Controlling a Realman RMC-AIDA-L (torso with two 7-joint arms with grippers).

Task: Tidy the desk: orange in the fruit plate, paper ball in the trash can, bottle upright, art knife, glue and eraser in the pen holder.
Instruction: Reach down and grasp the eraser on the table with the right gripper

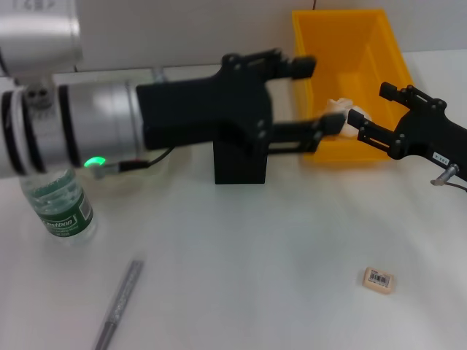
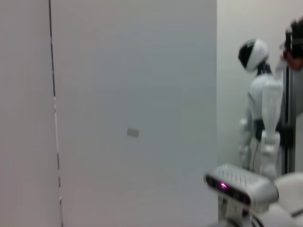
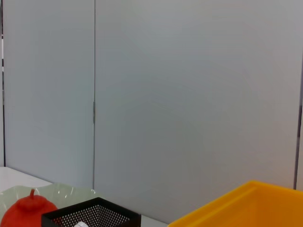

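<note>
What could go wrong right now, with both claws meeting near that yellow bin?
1. The paper ball sits between the left gripper and right gripper, right at the yellow bin's front wall. It already lies in the bin, held by neither gripper.
2. The two grippers are very close and could bump each other.
3. The left arm reaches over the black pen holder; lowering might knock it.

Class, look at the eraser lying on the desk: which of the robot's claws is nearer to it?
The right claw is nearer: it is behind the eraser, by the yellow bin. The left claw is also by the bin, farther away.
</note>
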